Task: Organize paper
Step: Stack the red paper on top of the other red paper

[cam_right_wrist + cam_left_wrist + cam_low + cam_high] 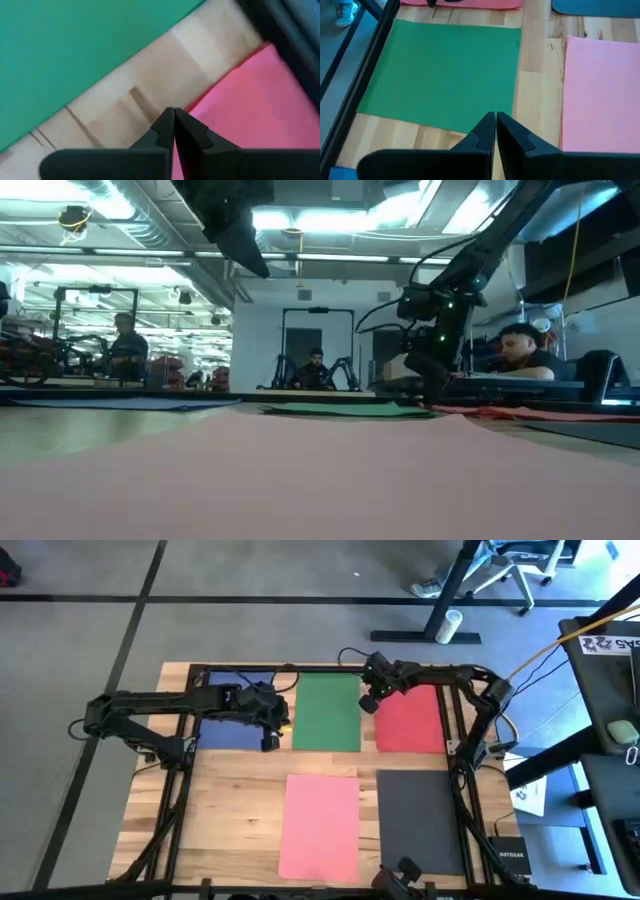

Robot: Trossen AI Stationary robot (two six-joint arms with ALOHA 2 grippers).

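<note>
paper sheets are lying flat and apart on your wooden table [240,800]: the blue sheet [232,728], green sheet [328,712] and red sheet [412,722] are sitting in a row along the far edge, while the salmon pink sheet [320,826] and dark grey sheet [420,820] are lying along the near edge. your left gripper [270,730] is hovering between the blue and green sheets, fingers pressed together on nothing. your right gripper [367,703] is sitting low at the red sheet's far corner beside the green one, fingers closed; whether they are pinching the red edge, you cannot tell.
</note>
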